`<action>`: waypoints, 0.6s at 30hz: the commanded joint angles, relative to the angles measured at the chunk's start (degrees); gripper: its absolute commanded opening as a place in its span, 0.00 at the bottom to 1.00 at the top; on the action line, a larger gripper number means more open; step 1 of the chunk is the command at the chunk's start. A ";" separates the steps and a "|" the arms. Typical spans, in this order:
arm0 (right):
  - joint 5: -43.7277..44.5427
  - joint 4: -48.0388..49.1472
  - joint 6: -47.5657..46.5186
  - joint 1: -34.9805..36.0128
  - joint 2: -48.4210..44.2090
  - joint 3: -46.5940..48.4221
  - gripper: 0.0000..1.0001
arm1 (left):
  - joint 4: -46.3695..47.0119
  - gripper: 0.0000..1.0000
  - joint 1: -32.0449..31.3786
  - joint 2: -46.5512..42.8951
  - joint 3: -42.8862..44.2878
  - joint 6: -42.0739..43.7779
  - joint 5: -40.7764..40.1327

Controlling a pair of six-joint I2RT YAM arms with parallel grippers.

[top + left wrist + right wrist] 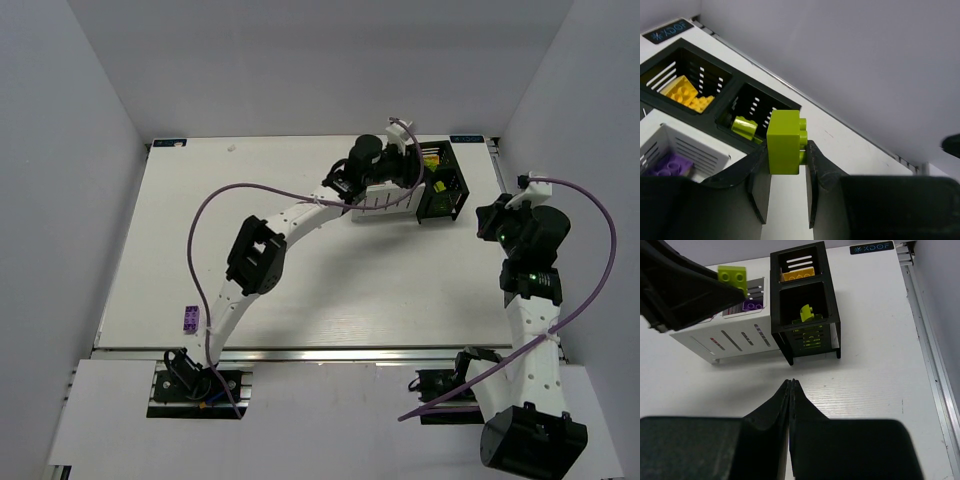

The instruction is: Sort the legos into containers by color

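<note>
From above, the left arm point(300, 218) hides most of the white box point(385, 205) beside the black bin point(443, 185). The left gripper point(785, 162) clenches a lime green brick point(784, 142) in the air just beside the bin's compartment holding another lime piece point(744, 127). The right gripper point(791, 385), in front of the bin, is clenched on nothing.
</note>
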 commanded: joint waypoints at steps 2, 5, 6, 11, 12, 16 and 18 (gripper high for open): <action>-1.23 3.41 0.88 -1.11 -0.62 -0.38 0.00 | 11.40 0.00 -2.15 2.28 5.23 0.09 -5.75; -1.76 3.67 0.97 -1.46 -0.79 -0.64 0.00 | 14.48 0.00 -3.38 4.65 6.55 1.49 -9.01; -1.76 3.67 0.97 -1.63 -0.70 -0.73 0.00 | 15.27 0.00 -3.38 5.10 6.99 1.59 -10.06; -4.30 4.02 1.23 -1.99 0.26 -0.90 0.00 | 13.61 0.00 -3.38 4.32 5.77 3.25 -5.25; -8.05 3.85 1.23 -1.73 1.39 -0.73 0.07 | 12.65 0.00 -3.38 2.83 4.54 5.95 -2.80; -19.05 1.92 0.97 -1.81 5.18 1.46 0.53 | 15.96 0.00 -3.91 -11.04 -20.41 14.75 -1.11; -27.28 0.78 1.05 -1.81 6.93 3.04 0.69 | 18.17 0.00 -3.91 -19.54 -28.48 19.75 -0.76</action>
